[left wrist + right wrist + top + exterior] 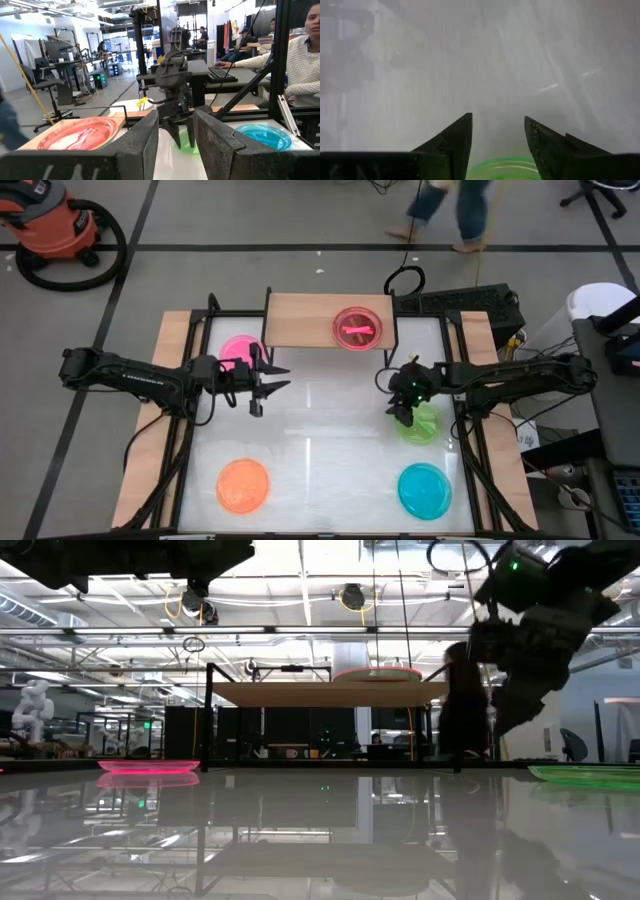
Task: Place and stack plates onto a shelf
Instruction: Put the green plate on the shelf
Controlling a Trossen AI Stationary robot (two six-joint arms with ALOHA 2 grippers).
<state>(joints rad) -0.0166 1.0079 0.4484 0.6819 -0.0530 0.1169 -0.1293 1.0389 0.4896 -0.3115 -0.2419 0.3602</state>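
Right gripper (401, 416), fingers apart, holding nothing, hovers over green plate (424, 425) at 3 o'clock. Left gripper (272, 383) also apart, near pink plate (240, 351). Red plate (358, 328) lies flat on shelf (300, 320), 12 o'clock; round, no long axis.

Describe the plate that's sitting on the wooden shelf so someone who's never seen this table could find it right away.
Find the small light-wood shelf at the far edge of the white table, between the two arms. On its right half lies one round red-pink plate. It is the only plate raised off the tabletop; the pink, orange, green and blue ones lie on the table.
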